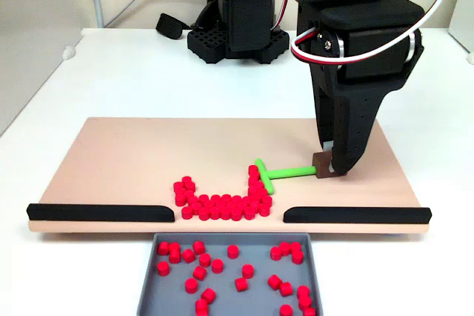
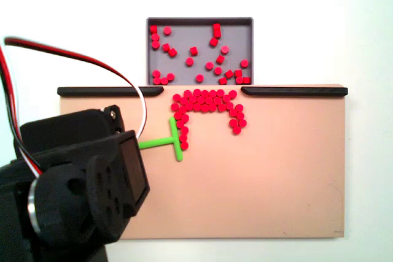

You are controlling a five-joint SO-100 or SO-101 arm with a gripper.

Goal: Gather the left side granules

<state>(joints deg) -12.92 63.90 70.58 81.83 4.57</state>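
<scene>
On a pale peach rectangular board (image 1: 133,160), the black two-finger gripper (image 1: 331,169) is clamped on the brown block at the end of a green T-shaped plastic pusher stick (image 1: 275,175), its crossbar resting against a cluster of small bright red plastic cylinder granules (image 1: 222,205). In a fixed view the granules form a U-shaped band (image 2: 206,104) just beside the gap between two long black strips (image 1: 100,212) at the board's edge. More red granules lie scattered in the grey rectangular tray (image 2: 200,24) beyond that gap.
</scene>
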